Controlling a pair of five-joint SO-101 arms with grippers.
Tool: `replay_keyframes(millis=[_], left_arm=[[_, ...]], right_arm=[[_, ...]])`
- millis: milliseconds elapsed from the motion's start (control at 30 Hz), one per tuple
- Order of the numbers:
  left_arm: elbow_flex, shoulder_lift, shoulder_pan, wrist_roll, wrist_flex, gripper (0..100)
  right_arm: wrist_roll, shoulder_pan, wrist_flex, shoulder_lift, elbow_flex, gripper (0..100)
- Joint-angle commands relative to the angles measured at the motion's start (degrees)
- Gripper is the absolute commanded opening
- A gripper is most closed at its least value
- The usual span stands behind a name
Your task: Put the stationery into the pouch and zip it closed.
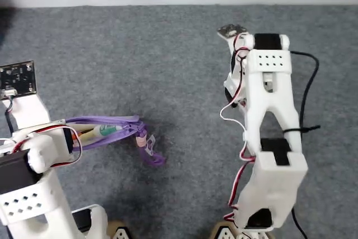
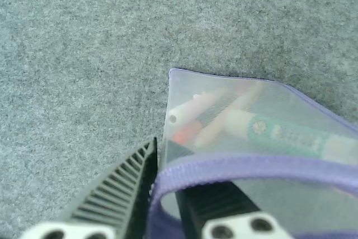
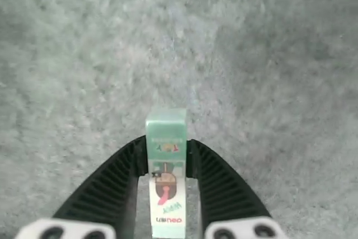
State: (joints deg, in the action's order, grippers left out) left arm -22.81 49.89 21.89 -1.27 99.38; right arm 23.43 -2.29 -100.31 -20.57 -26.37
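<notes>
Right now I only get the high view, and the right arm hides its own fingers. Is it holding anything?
Observer: Yes. The right gripper is shut on a small green-topped block, likely an eraser.
Operator: And where does the left one have the pouch?
Observer: The left gripper pinches the pouch by its purple edge band.
Operator: What's already inside?
Observer: Through the mesh, next to the green pen, there are orange-and-white pens. I can't tell how many.
</notes>
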Motion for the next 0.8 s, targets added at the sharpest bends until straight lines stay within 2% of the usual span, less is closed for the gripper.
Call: replay_keyframes(millis=[0, 233, 400, 500, 667, 767], left_arm=[[0.04, 0.35, 0.26, 0.09, 1.14, 1], [0.04, 0.35, 0.26, 0.09, 1.14, 1], [0.04, 0.35, 0.26, 0.09, 1.14, 1], [0.04, 0.44, 0.26, 0.09, 1.14, 1], [0.04, 0.44, 0.26, 0.09, 1.05, 1], [0.04, 0.70, 0.26, 0.09, 1.05, 1]], right_arm=[[-1.49, -1.19, -2.42, 8.40, 1.23, 0.8], [-2.73, -4.97, -1.98, 26.51, 20.66, 0.8], [-11.25, -11.47, 1.36, 40.57, 29.10, 0.8], [-19.34, -17.19, 5.05, 47.52, 31.47, 0.8], [-34.02, -28.53, 13.05, 56.22, 33.85, 0.8], [-38.86, -35.47, 21.23, 60.35, 36.66, 0.8]])
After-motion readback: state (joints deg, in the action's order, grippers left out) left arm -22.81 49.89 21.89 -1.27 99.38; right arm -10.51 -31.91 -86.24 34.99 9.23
